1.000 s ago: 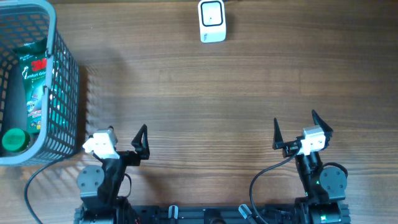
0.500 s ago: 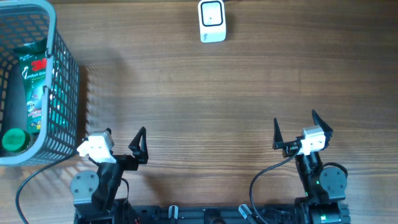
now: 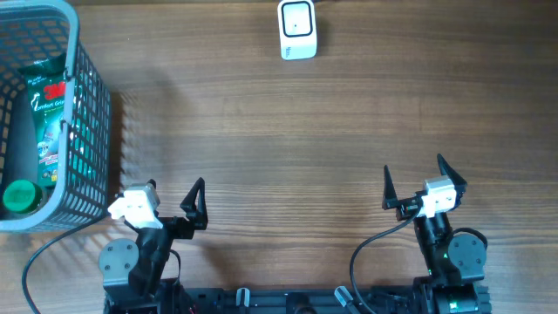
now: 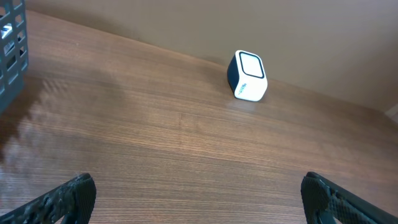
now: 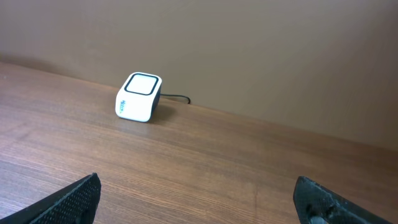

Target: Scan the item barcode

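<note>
With the left gripper point(image 3: 174, 187) and right gripper point(image 3: 413, 166) both wide and empty, reach your left one down into the basket point(image 3: 94, 131), grasp the pack point(image 3: 48, 113) lying there, then face its barcode toward the scanner point(image 3: 297, 29).

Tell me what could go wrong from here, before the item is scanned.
The green package lies deep in the basket beside a green-capped thing; the open left gripper may catch its mesh wall or take the wrong item.
No barcode shows on the package, so it may face away from the scanner.
The scanner stands at the far table edge; the package may slip on the way.
</note>
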Tool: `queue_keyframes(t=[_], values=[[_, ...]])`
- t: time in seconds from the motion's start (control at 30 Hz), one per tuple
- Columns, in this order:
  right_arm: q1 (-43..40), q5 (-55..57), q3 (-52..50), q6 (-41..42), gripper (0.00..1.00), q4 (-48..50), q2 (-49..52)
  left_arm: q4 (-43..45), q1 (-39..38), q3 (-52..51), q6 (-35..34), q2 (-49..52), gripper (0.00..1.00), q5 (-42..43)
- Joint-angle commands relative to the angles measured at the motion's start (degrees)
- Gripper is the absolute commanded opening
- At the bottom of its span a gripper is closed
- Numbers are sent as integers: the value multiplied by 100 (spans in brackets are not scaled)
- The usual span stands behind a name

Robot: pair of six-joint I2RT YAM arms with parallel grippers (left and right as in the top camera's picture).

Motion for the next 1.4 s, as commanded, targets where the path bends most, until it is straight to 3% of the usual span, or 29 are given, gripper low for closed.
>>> queue_keyframes(t=[0.0,0.9,1.37], values=[[28,55,-7,-66,100,11,-9,-22,-26,96,-70,-26,100,85],[28,55,-7,-68,100,11,-9,-98,-26,96,-70,-26,100,87],[28,55,-7,-66,100,11,-9,-1928,-26,96,-70,-26,100,87]])
